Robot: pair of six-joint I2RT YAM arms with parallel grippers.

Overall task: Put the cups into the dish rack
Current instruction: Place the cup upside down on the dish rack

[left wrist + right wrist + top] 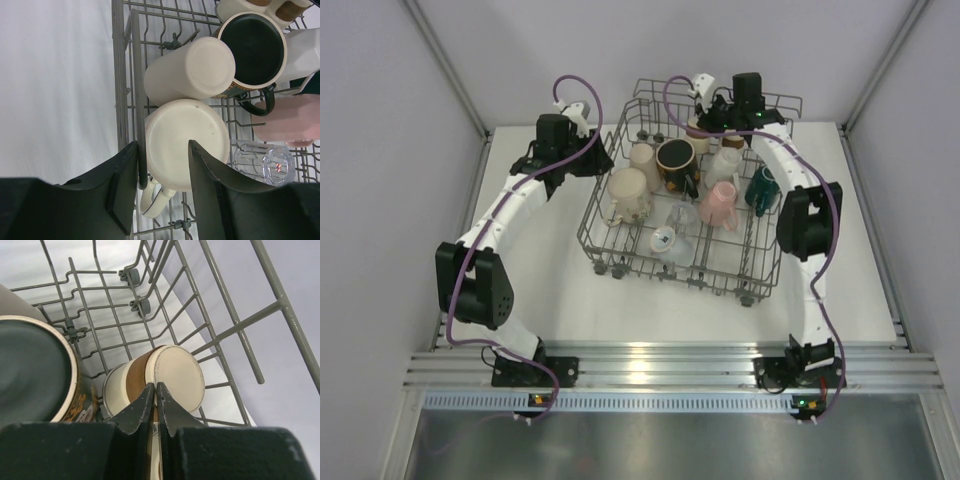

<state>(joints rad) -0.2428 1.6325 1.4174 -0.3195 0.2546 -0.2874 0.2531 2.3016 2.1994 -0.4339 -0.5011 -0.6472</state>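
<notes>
- Two grippers: the left gripper is spread, straddling the dish rack rim at its 10 o'clock, above a cream mug.
- Pressed together, the right gripper hangs over the brown-banded cup at the rack's 12 o'clock.
- All other cups lie inside the rack.

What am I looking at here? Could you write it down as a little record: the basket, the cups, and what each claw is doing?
dish rack: grey wire basket on the white table
cups on table: none seen
left gripper: open, holding nothing, over the rack's left edge above a cream mug
right gripper: shut, at the rack's far end, just above a brown-banded cup
also in rack: black mug, pink cup, dark green mug, clear glass
</notes>
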